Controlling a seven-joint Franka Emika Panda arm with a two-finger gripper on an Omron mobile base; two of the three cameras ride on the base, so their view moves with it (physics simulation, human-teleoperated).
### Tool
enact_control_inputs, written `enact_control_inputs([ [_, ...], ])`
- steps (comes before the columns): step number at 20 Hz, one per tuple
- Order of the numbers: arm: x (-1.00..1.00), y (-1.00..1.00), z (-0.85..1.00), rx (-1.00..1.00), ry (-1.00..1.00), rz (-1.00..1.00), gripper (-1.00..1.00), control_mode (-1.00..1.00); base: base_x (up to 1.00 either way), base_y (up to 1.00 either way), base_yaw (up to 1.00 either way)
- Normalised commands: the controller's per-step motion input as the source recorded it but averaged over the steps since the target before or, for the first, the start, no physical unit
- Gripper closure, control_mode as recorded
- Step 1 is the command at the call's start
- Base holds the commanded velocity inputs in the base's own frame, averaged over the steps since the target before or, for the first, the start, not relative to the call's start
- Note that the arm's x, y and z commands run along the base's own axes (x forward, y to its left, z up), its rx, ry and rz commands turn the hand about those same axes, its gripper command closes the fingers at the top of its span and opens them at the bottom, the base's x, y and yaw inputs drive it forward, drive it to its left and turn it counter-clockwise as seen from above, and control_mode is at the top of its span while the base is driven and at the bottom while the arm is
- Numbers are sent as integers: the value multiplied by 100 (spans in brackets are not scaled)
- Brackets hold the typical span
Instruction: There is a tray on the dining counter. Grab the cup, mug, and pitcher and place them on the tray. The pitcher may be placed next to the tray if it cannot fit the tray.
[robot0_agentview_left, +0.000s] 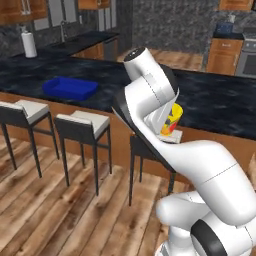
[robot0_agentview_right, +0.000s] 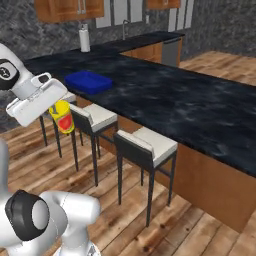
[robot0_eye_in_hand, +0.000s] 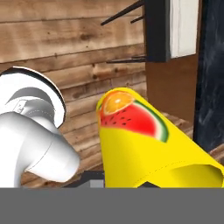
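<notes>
My gripper (robot0_agentview_right: 58, 108) is shut on the cup (robot0_agentview_right: 64, 120), a yellow tumbler with a fruit picture on its side. It hangs in the air over the stools, off the near edge of the dining counter (robot0_agentview_right: 175, 100). In the left base view the cup (robot0_agentview_left: 171, 120) peeks out from behind my white forearm. Up close, the cup (robot0_eye_in_hand: 144, 144) lies along the hand and hides the fingertips. The blue tray (robot0_agentview_left: 50, 90) sits on the black marble top (robot0_agentview_left: 215, 100) to the left of the cup; from the right it is the tray (robot0_agentview_right: 102, 87) beyond the hand. The mug and the pitcher are out of view.
Bar stools with pale seats (robot0_agentview_left: 82, 122) (robot0_agentview_left: 25, 112) (robot0_agentview_right: 150, 142) line the counter's near side, under and beside the cup. A paper towel roll (robot0_agentview_left: 29, 44) and a sink stand on the back counter. Wooden floor lies below.
</notes>
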Motion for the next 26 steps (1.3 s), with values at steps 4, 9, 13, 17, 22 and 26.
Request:
enact_control_inputs([
  [4,0,0,0,0,0,0,100,100,22,100,-28],
  [9,0,0,0,0,0,0,100,100,15,100,-30],
  [13,0,0,0,0,0,0,100,100,13,100,-31],
  [17,0,0,0,0,0,0,100,100,6,100,-33],
  [22,0,0,0,0,0,0,100,100,6,100,-35],
  [26,0,0,0,0,0,0,100,100,15,100,-35],
])
